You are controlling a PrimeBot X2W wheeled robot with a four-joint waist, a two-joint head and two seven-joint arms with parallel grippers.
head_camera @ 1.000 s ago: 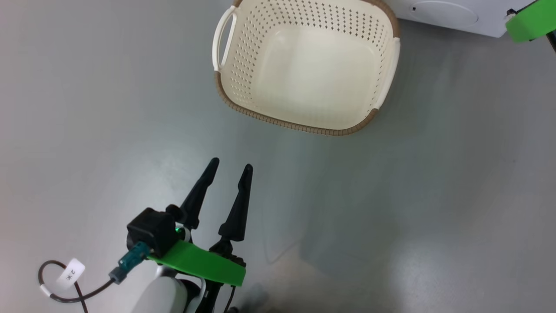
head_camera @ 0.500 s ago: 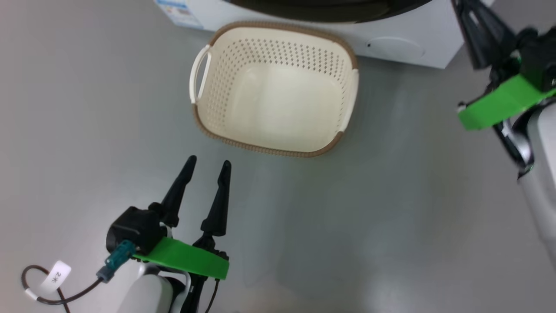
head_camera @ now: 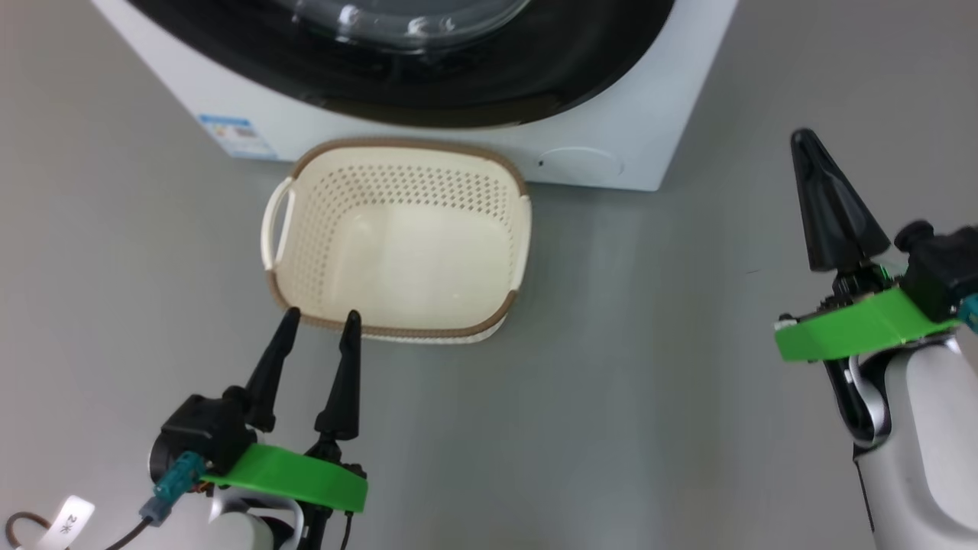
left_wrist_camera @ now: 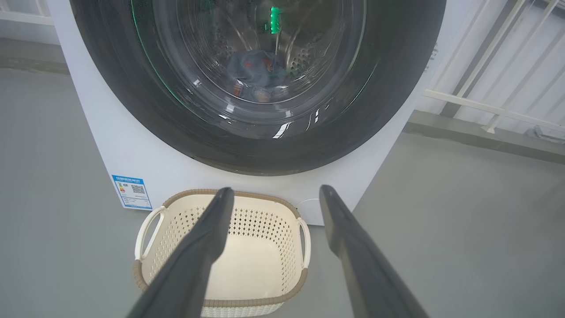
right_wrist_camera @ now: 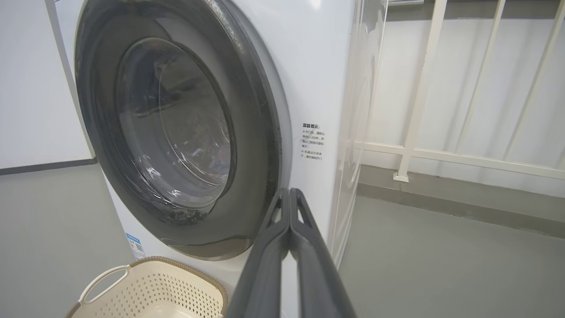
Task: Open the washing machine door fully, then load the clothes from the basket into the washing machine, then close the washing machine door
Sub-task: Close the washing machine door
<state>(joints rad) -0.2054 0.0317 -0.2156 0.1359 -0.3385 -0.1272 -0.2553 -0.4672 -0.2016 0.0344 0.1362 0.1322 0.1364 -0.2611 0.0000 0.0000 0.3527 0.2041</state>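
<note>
Cream basket (head_camera: 405, 143) lengthwise along washing machine (head_camera: 657, 107) front, left fingers (head_camera: 344, 382) apart, right fingers (head_camera: 829, 214) together

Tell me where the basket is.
Head view, centre-left: the basket sits on the floor before the washing machine, just beyond the left tool.

Grey floor (head_camera: 649, 428) under basket (head_camera: 397, 237), washing machine (head_camera: 634, 114)

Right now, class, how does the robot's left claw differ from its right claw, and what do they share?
The left claw is open, fingers apart; the right claw is shut, fingers pressed together. In the head view the left claw points at the basket's near rim; the right claw stands over floor, right of the washing machine. Both have dark tapering fingers and a green wrist plate.
</note>
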